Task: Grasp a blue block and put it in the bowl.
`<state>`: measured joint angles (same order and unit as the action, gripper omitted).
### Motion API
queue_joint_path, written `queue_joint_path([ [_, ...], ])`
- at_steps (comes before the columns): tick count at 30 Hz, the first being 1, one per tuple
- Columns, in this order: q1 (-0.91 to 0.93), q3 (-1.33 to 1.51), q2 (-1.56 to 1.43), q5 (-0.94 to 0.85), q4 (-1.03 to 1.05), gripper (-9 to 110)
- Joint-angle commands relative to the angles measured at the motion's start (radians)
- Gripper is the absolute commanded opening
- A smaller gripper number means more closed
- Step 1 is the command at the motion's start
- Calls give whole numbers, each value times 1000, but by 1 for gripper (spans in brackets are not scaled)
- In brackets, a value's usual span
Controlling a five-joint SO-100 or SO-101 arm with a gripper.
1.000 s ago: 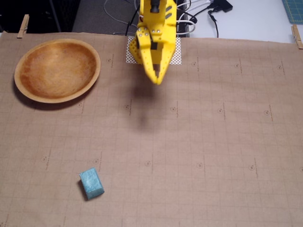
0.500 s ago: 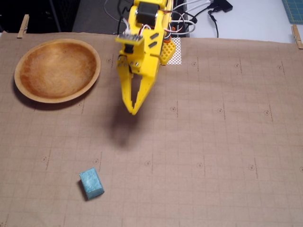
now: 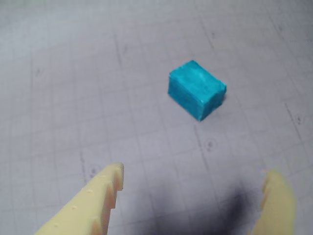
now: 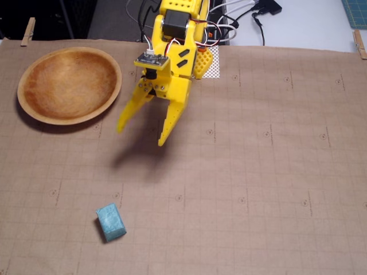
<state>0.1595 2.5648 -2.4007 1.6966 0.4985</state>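
Note:
The blue block point(image 4: 110, 222) lies alone on the brown gridded mat near the front left in the fixed view. In the wrist view the blue block point(image 3: 196, 89) sits ahead of the fingers, a little right of centre. My yellow gripper point(image 4: 141, 135) hangs open above the mat, well behind the block and pointing toward it, with nothing between its fingers. In the wrist view the gripper point(image 3: 198, 183) shows two spread fingertips at the bottom edge. The wooden bowl point(image 4: 31, 70) rests at the back left, with nothing in it.
A white mesh patch point(image 4: 212, 59) lies under the arm's base. Cables point(image 4: 246, 17) run behind the mat. Clothespins point(image 4: 27, 30) hold the mat's back corners. Bare mat stretches to the right of the arm.
The gripper has swung forward and left toward the block and has opened from shut. Block and bowl have not moved.

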Motion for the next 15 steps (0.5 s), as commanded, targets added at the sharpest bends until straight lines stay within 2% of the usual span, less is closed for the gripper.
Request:
queue_joint_path([
  [1,-8,-67,15,9,-52,38],
  [8,-9,41,147,-2,-397,40],
  [15,-58,46,423,2,-710,39],
])
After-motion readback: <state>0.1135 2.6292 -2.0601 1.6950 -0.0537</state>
